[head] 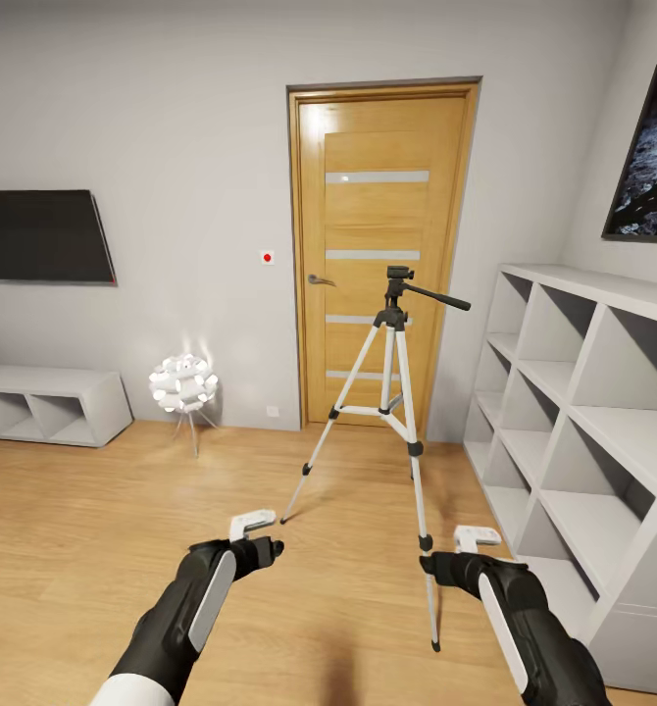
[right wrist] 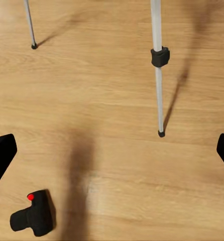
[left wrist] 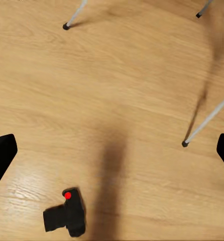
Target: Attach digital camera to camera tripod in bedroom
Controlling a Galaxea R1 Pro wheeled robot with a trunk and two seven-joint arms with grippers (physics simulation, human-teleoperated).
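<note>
The camera tripod [head: 393, 392] stands upright on the wood floor in front of the oak door, its black head and pan handle at the top. Both my arms reach forward and down just short of it. The left gripper [head: 255, 534] is open, as is the right gripper [head: 473, 545], each with nothing between its fingers. The digital camera [left wrist: 67, 217], black with a red button, lies on the floor beneath the left gripper [left wrist: 112, 155], which hangs well above it. The digital camera [right wrist: 34, 216] lies to the left of and behind the right gripper [right wrist: 112, 155], away from the tripod legs [right wrist: 158, 80].
A white cube shelf [head: 583, 412] fills the right side, close to the tripod's near leg. A white ball-shaped lamp [head: 183, 384] stands by the back wall, with a low white bench [head: 49, 402] farther left. The oak door [head: 382, 245] is closed.
</note>
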